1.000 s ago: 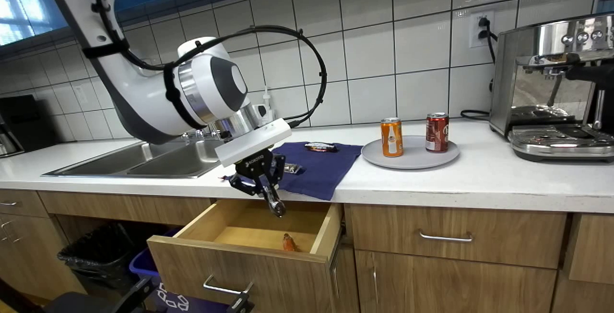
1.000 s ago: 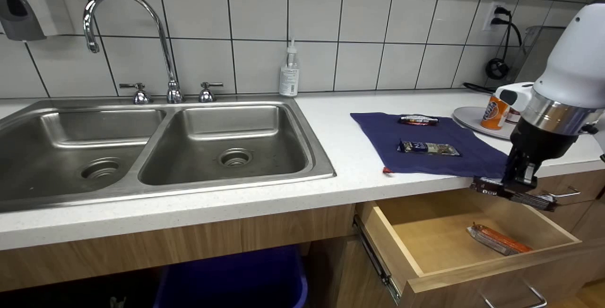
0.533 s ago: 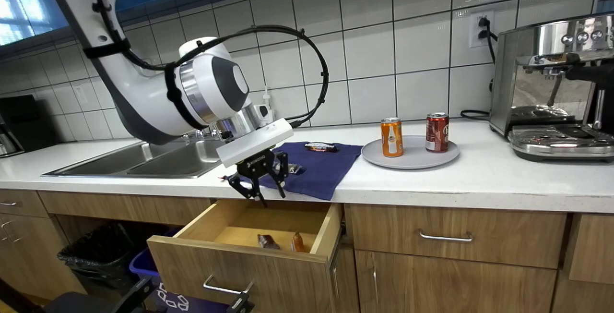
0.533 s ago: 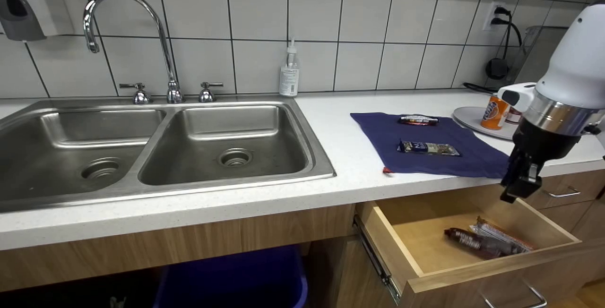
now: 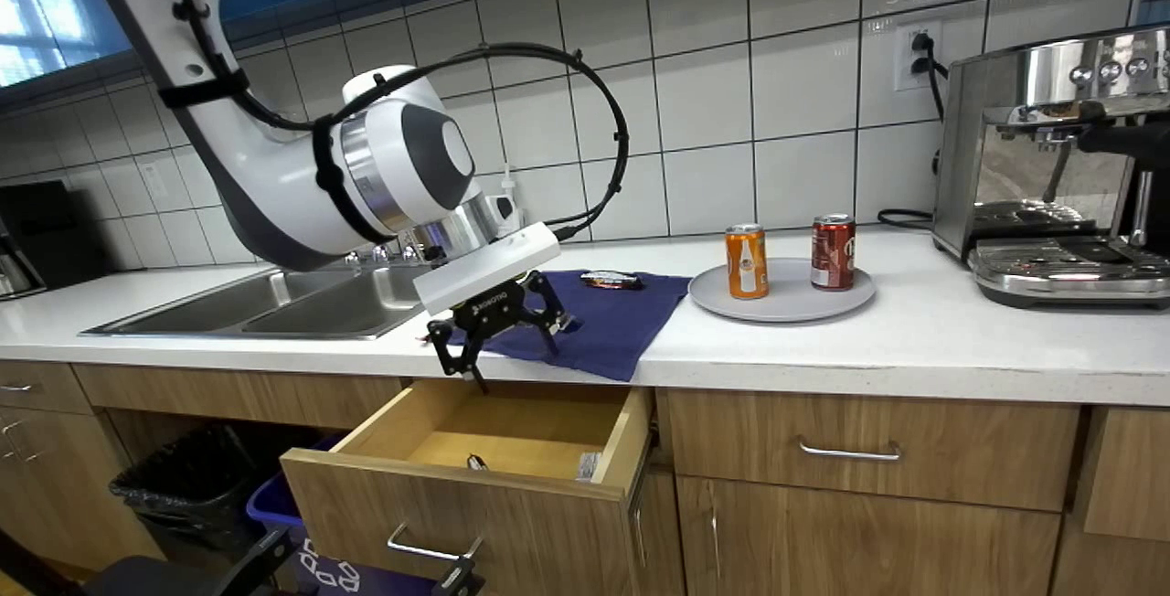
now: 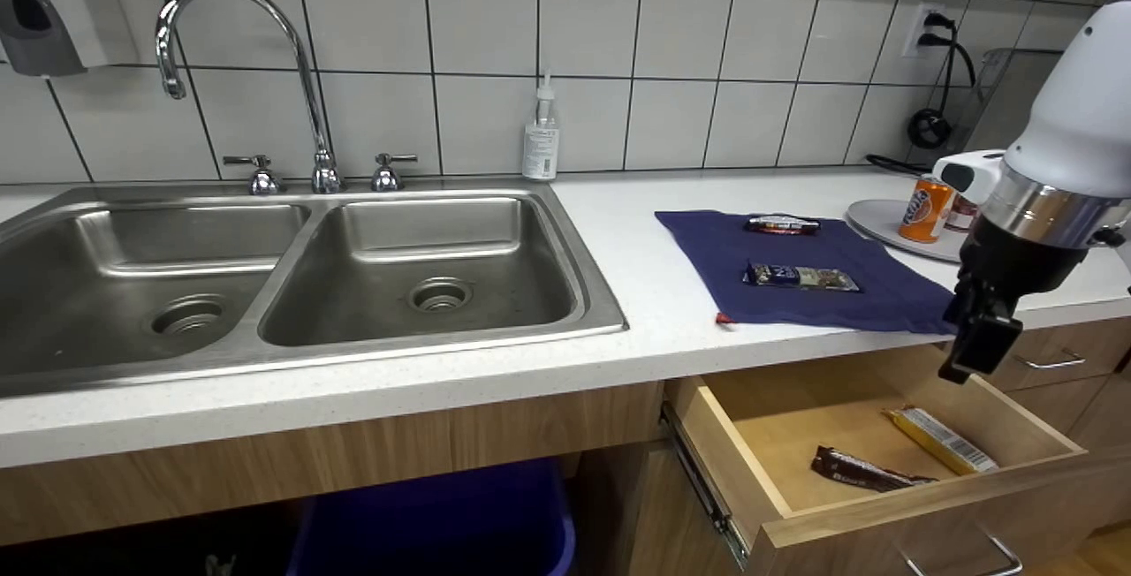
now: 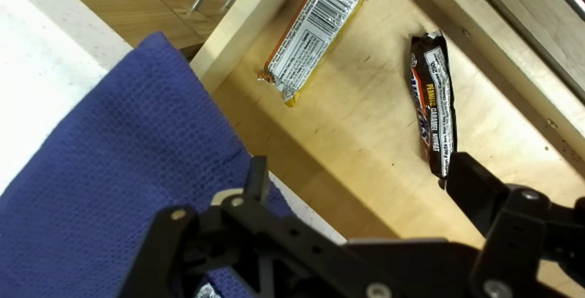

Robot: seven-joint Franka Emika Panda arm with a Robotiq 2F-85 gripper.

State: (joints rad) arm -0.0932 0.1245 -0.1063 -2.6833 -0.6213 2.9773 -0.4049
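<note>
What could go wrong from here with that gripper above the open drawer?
The gripper hangs open, apparently near the blue cloth that laps over the front edge of the counter; it might snag the cloth and drag the wrapped bars lying on it. Also, the dark bar has one end near the front wall of the drawer, so grasping it there could mean bumping the wood.

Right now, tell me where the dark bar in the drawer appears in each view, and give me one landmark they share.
In an exterior view: only a bit of the dark bar shows over the front of the drawer, below and left of the picture's middle.
In an exterior view: lower right, left of the yellow bar.
Wrist view: right of centre.
Shared landmark: the blue cloth.
</note>
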